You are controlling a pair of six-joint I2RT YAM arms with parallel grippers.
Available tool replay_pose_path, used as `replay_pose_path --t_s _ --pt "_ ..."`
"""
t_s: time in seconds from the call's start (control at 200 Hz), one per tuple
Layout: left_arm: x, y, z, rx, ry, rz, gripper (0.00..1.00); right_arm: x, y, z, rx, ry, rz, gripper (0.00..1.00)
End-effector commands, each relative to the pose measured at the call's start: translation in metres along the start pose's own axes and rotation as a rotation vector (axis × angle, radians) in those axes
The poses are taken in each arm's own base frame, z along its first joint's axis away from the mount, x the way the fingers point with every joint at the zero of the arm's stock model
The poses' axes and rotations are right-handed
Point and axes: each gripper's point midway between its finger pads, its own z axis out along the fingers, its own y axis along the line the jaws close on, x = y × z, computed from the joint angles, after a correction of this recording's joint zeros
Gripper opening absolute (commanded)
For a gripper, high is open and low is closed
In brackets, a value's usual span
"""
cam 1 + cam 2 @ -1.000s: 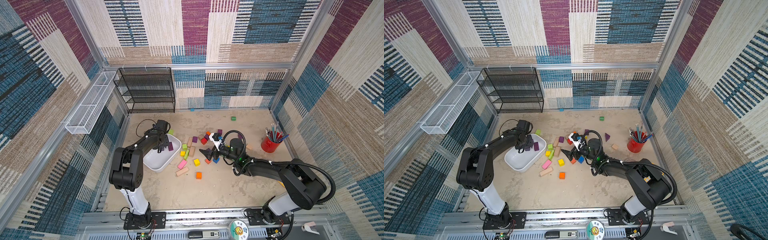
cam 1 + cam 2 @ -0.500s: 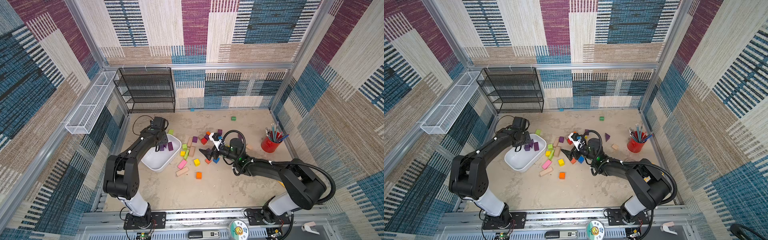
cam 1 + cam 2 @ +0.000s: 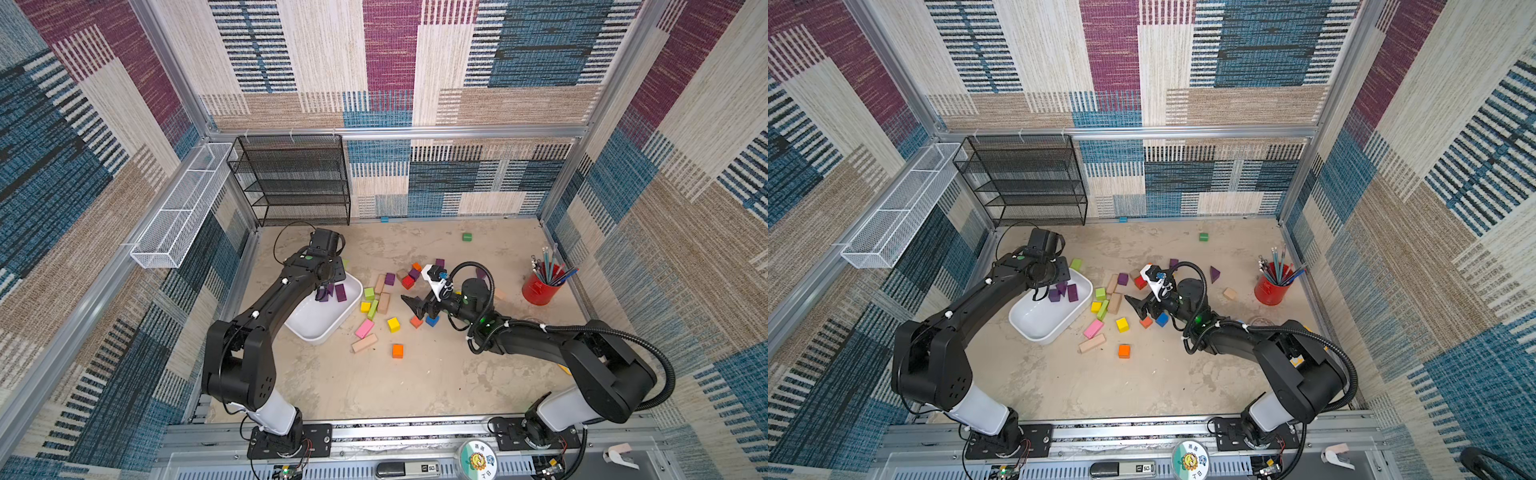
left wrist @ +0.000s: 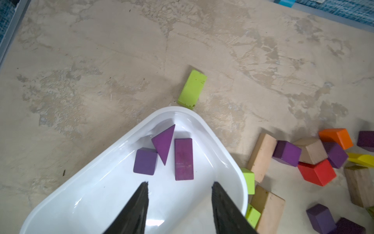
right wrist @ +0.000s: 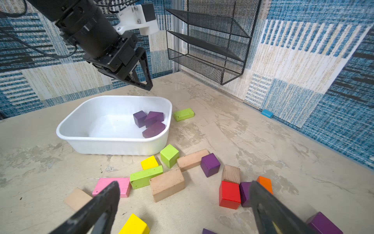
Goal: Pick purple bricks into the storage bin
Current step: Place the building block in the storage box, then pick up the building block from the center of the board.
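Note:
The white storage bin (image 3: 308, 331) (image 3: 1034, 330) sits on the floor at the left. Three purple bricks lie at its far end: a cube (image 4: 145, 161), a wedge (image 4: 164, 141) and an oblong (image 4: 183, 159). My left gripper (image 4: 180, 184) (image 3: 326, 286) hangs open above them with nothing between its fingers. More purple bricks lie loose among the pile: a cube (image 5: 210, 165) (image 3: 389, 278), another (image 5: 244, 193) beside a red brick, and a wedge (image 3: 1214, 274). My right gripper (image 5: 184, 184) (image 3: 411, 303) stands wide open and empty, low over the pile.
Pink oblong (image 3: 364, 328), blue cube (image 3: 432, 321), yellow, green, orange, red and plain wooden bricks lie scattered right of the bin. A black mesh rack (image 3: 291, 183) stands at the back left, a white wire basket (image 3: 183, 208) hangs on the left wall, and a red pencil cup (image 3: 540, 291) stands right.
My left gripper has drawn back towards the far end of the bin and its arm has swung. The right arm has not moved.

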Motion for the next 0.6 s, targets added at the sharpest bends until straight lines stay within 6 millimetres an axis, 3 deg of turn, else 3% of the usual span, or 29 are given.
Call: replay_pose_path --t_s 0.0,0.381,0.596 --pt "0.001 -0.015 -0.005 0.027 0.004 0.094 0.53 -0.013 -0.009 -0.003 0.056 -0.052 0.011 1.00" --pt "0.007 -0.077 -0.002 0.130 0.029 0.282 0.53 -0.012 -0.024 -0.003 0.141 -0.048 0.033 1.00" --pt "0.010 -0.097 0.001 0.165 0.044 0.325 0.53 -0.011 -0.034 -0.003 0.188 -0.041 0.048 1.00"
